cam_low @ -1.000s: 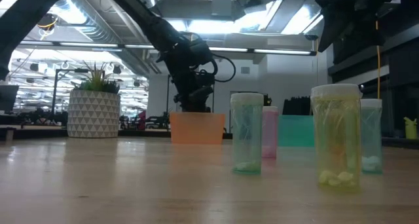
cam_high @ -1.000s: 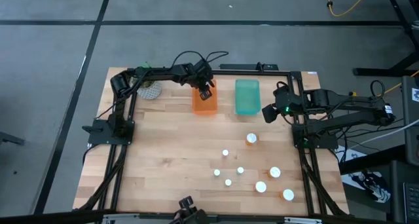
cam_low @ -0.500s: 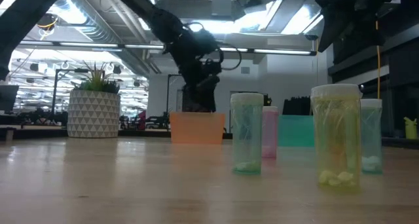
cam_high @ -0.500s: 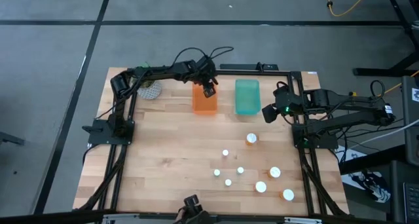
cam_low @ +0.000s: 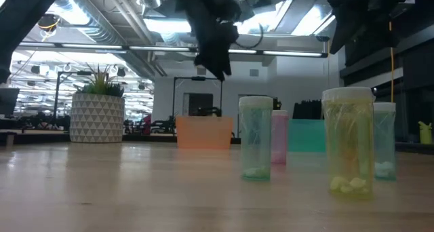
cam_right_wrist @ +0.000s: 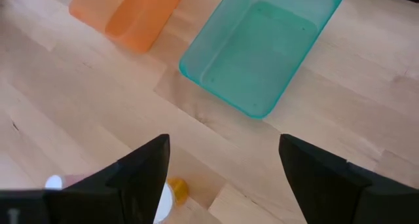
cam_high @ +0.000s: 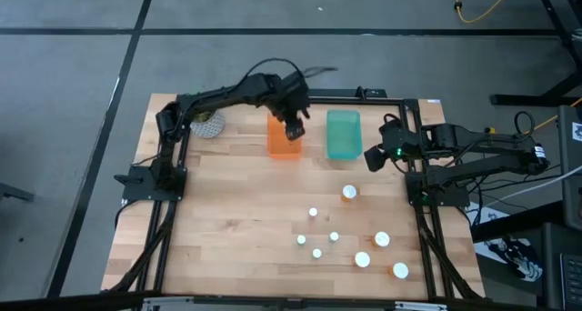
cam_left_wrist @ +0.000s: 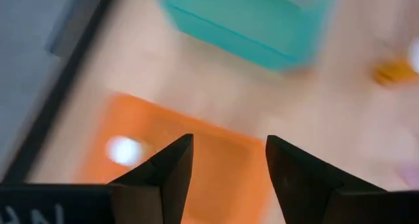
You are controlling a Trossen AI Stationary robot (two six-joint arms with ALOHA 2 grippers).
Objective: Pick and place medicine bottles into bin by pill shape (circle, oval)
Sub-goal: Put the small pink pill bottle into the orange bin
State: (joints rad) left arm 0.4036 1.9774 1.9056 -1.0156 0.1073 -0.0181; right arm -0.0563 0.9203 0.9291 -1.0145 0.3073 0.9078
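Note:
Several medicine bottles with white caps stand on the near right part of the table, among them an amber one point(cam_high: 349, 193) and a small one point(cam_high: 313, 213). One white-capped bottle point(cam_left_wrist: 124, 150) lies inside the orange bin point(cam_high: 283, 140). My left gripper point(cam_high: 293, 127) hangs open above that bin with nothing between its fingers point(cam_left_wrist: 229, 142). The teal bin point(cam_high: 344, 134) stands to the orange bin's right. My right gripper point(cam_high: 371, 156) waits open near the teal bin's right side, above the table point(cam_right_wrist: 222, 142).
A potted plant point(cam_high: 208, 125) stands at the far left corner. In the low view, bottles point(cam_low: 255, 137) point(cam_low: 348, 140) stand close to the camera, in front of the bins. Bare wood lies between the bins and the bottle group.
My left gripper has risen from down at the orange bin to well above it, shifting slightly toward the table's right edge. The bin has stayed in place.

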